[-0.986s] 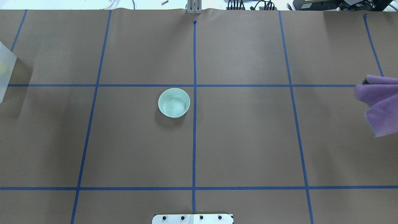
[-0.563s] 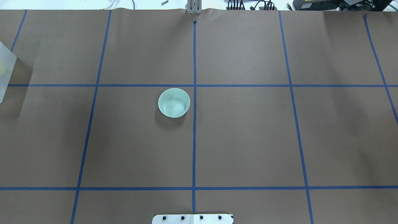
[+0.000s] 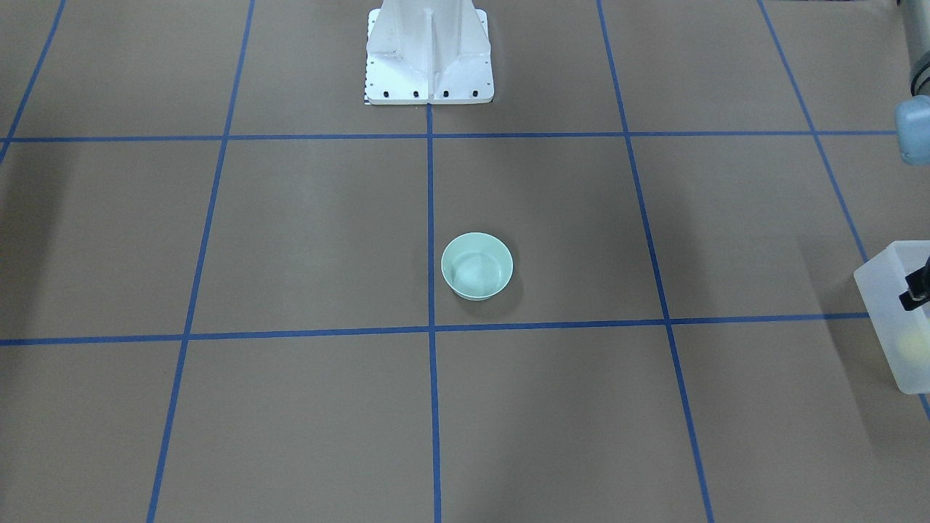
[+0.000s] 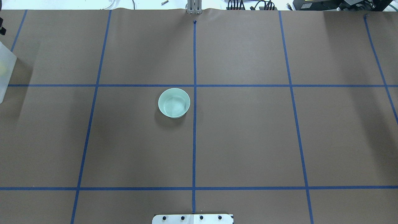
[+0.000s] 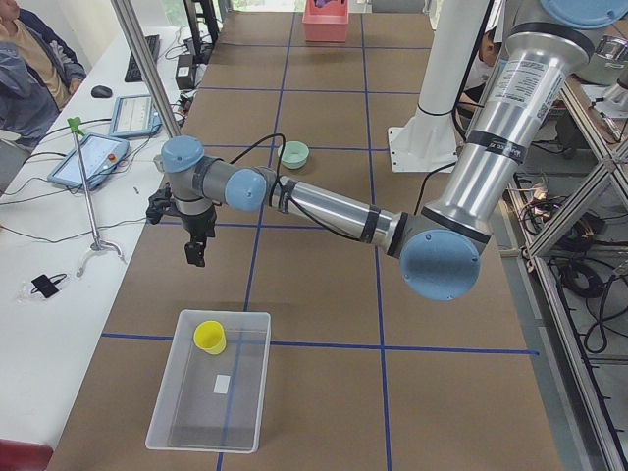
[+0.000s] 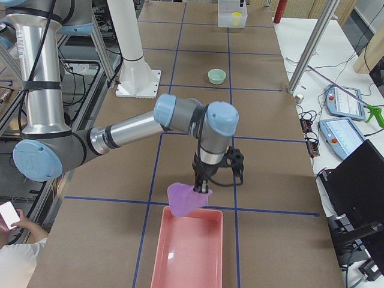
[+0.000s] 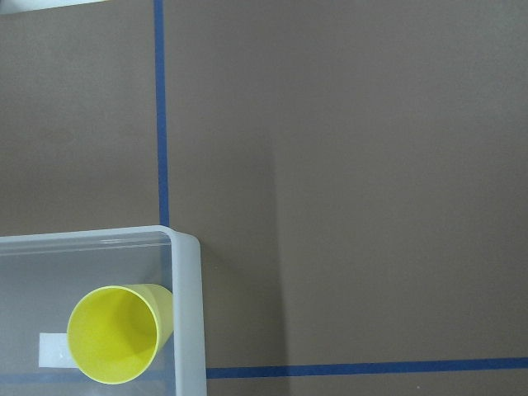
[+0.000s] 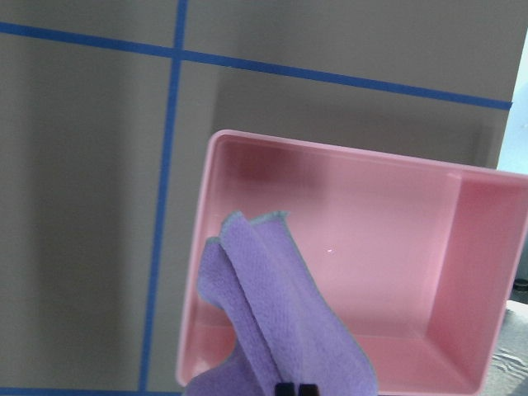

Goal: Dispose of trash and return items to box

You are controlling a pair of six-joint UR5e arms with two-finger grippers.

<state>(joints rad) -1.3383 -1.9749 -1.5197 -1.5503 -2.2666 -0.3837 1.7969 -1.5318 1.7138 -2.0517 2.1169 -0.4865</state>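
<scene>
1. No text, number, brand or sign can be read in any view.
2. A printed label (image 5: 516, 80) is seen on the left arm (image 5: 324, 208), its letters too small to be read.

In the overhead view the box (image 4: 7, 74) is cut off by the left edge, and the yellow cup (image 4: 2, 69) shows only as a faint smear through the frosted wall. In the front-facing view the left gripper (image 3: 917, 287) is a dark fragment at the right edge; its jaw position is indeterminate. In the right wrist view the purple cloth (image 8: 272, 330) runs off the bottom edge and only the tips of the right gripper (image 8: 295, 389) show, in front of it.
</scene>
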